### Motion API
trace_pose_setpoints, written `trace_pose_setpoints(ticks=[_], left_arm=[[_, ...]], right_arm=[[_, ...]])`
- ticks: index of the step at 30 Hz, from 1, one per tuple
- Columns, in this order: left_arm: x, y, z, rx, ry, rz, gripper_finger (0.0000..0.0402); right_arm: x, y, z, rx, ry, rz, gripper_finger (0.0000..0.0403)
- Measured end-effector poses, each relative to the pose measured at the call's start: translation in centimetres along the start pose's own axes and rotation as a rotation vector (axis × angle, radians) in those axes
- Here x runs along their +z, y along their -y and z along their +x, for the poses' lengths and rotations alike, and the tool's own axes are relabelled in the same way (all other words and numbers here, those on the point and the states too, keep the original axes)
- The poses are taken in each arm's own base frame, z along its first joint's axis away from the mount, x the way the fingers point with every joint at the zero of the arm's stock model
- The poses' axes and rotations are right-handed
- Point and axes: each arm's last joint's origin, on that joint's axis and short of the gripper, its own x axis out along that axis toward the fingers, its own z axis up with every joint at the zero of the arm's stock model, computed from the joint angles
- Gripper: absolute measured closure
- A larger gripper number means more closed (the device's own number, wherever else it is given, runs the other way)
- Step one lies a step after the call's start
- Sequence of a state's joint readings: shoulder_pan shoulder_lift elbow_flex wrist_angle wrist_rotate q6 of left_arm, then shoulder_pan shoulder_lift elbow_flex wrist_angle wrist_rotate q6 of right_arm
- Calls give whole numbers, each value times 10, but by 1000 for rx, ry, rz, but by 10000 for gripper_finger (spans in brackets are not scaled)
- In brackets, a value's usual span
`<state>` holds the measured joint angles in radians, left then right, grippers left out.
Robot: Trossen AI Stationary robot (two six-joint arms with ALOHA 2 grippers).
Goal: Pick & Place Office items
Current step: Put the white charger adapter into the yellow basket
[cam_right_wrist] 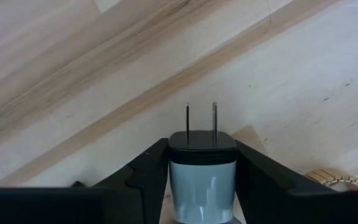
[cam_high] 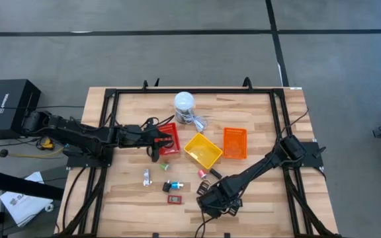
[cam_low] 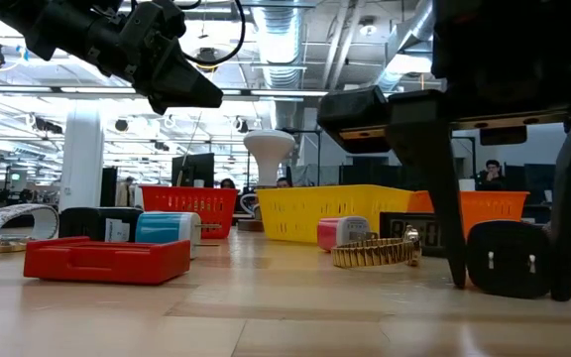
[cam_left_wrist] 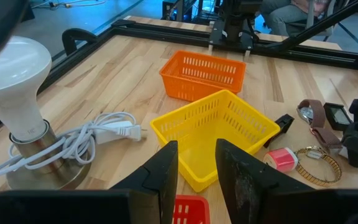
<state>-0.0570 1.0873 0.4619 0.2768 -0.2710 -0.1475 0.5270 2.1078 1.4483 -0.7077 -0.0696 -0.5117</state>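
Black plug adapter [cam_right_wrist: 202, 163], two prongs pointing forward, sits on the tabletop [cam_high: 256, 198] between the right tool's [cam_right_wrist: 202, 177] fingers. Gold watch band [cam_low: 376, 253] lies flat just beside it, pink-and-white piece [cam_low: 342, 232] behind. Red flat case [cam_low: 107, 260], blue-and-white piece [cam_low: 167, 230] and black piece [cam_low: 99, 224] lie farther left, apart.

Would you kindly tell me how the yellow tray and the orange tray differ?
The yellow tray is bright yellow and sits skewed on the table; the orange tray is orange and sits square. The yellow tray lies directly ahead of the left pincer, the orange tray beyond it. Both are slotted plastic and look empty.
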Motion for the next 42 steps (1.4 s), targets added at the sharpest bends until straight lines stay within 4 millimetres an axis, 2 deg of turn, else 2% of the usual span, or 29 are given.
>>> trace_pose_setpoints(ticks=[6,15,20,26,30,34,42], left_arm=[[0,0,0,0,1,0,300],[0,0,0,0,1,-1,300],[0,0,0,0,1,0,300],[0,0,0,0,1,0,300],[0,0,0,0,1,-1,300],[0,0,0,0,1,-1,300],[0,0,0,0,1,-1,300]], right_arm=[[0,0,1,-3,6,0,262],[2,4,-5,-12,-12,41,262],[4,20,-25,-12,-49,88,266],[-5,42,-56,-1,-124,158,264],[-20,63,-76,-42,-211,216,269],[-43,85,-89,-47,-289,290,266],[-92,128,-99,-43,-300,401,269]])
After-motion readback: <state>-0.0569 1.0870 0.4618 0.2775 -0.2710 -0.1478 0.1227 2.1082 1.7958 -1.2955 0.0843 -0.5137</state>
